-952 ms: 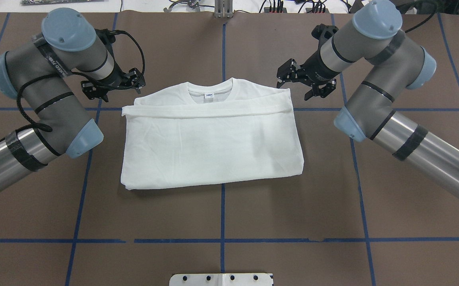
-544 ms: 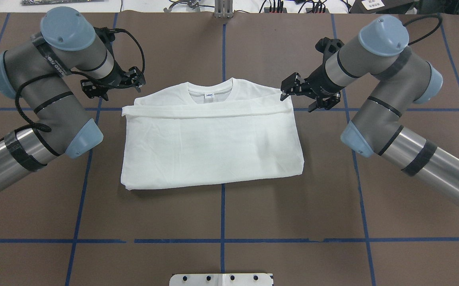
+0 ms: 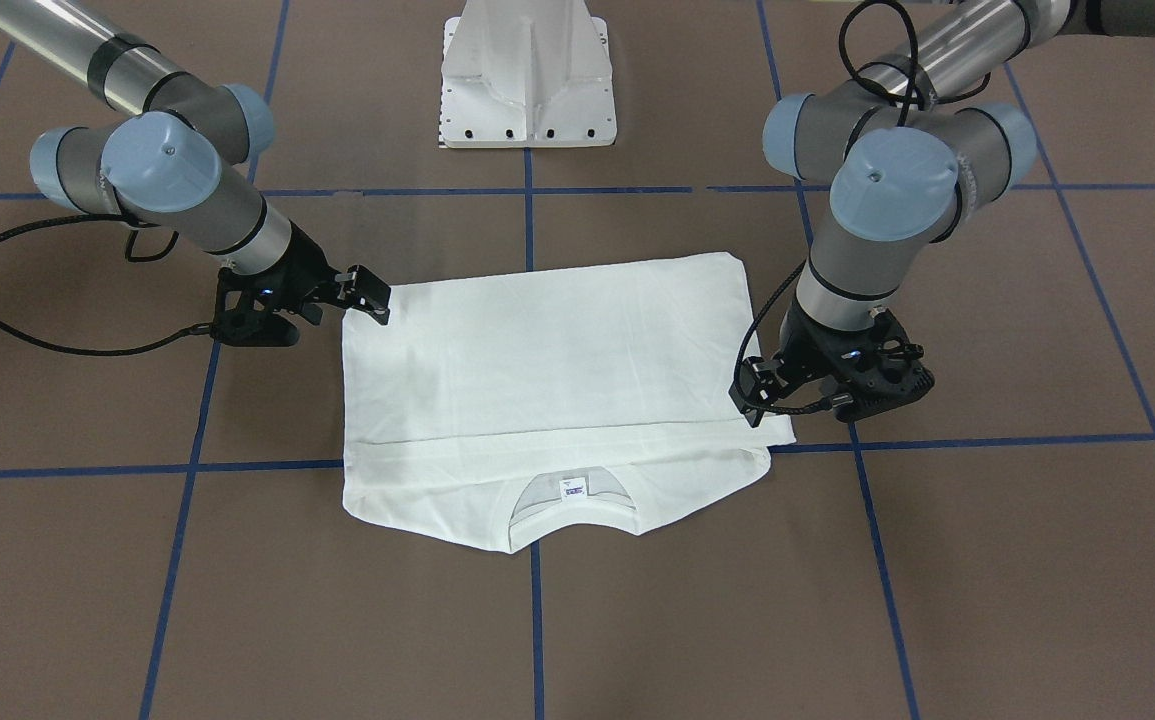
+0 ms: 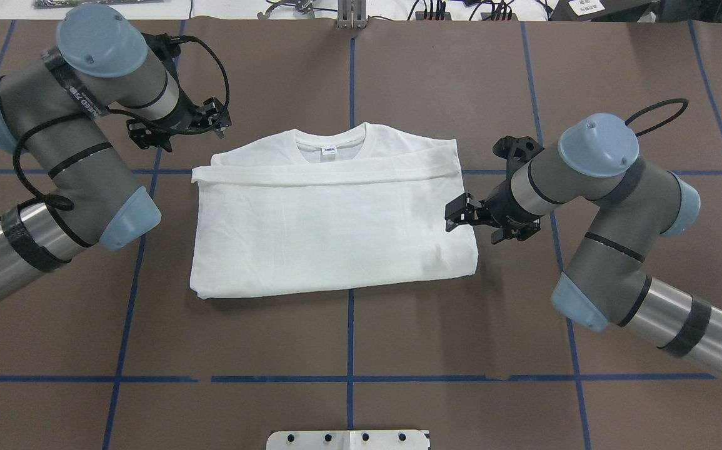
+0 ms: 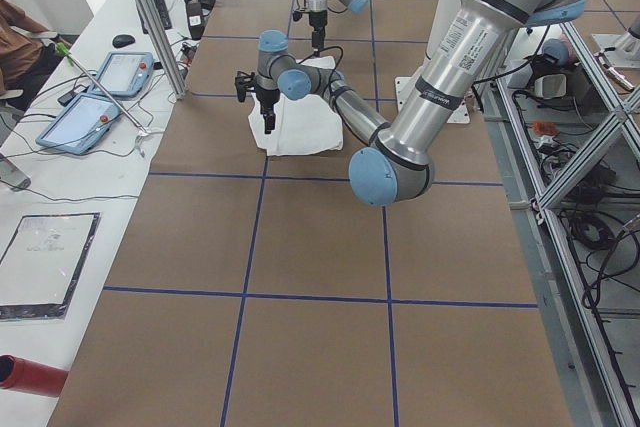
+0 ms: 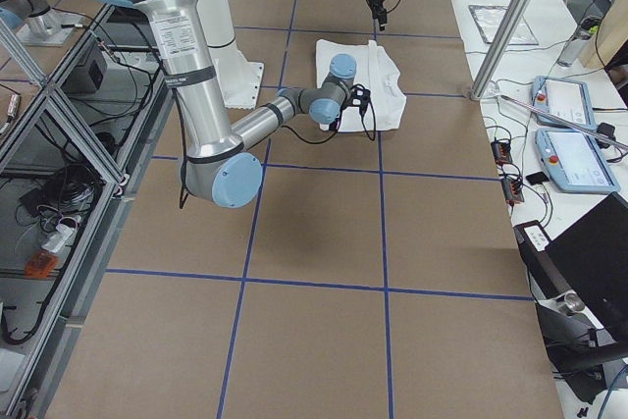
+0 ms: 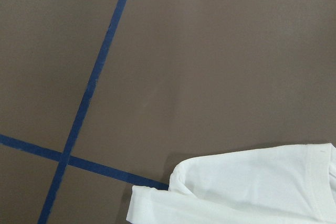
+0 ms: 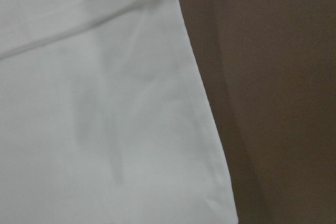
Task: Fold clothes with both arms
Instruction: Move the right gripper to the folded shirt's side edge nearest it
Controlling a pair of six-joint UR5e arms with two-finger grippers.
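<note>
Across the whole overhead frame spreads a brown table (image 4: 461, 337) crossed by blue tape lines. From the left edge comes the left arm (image 4: 73, 144), and from the lower right comes the right arm (image 4: 611, 206). A black strip round the left arm's upper segment carries white letters too small to read. At mid-frame lies the white T-shirt (image 4: 335, 231), folded into a flat block. Its collar points toward the top edge, with a folded band running across just below it. At bottom centre peeks the white pedestal base (image 4: 348, 439). The left gripper (image 4: 178, 125) hangs at upper left, just off the shirt's upper-left corner, jaws spread and empty. Its wrist view shows bare table and a shirt corner at lower right. The right gripper (image 4: 482, 222) sits at the shirt's right edge, about halfway down, jaws parted and clasping nothing. Whether a finger touches the cloth I cannot tell. Inside the collar sits a small white label (image 4: 329, 150) with a blue mark, unreadable.
</note>
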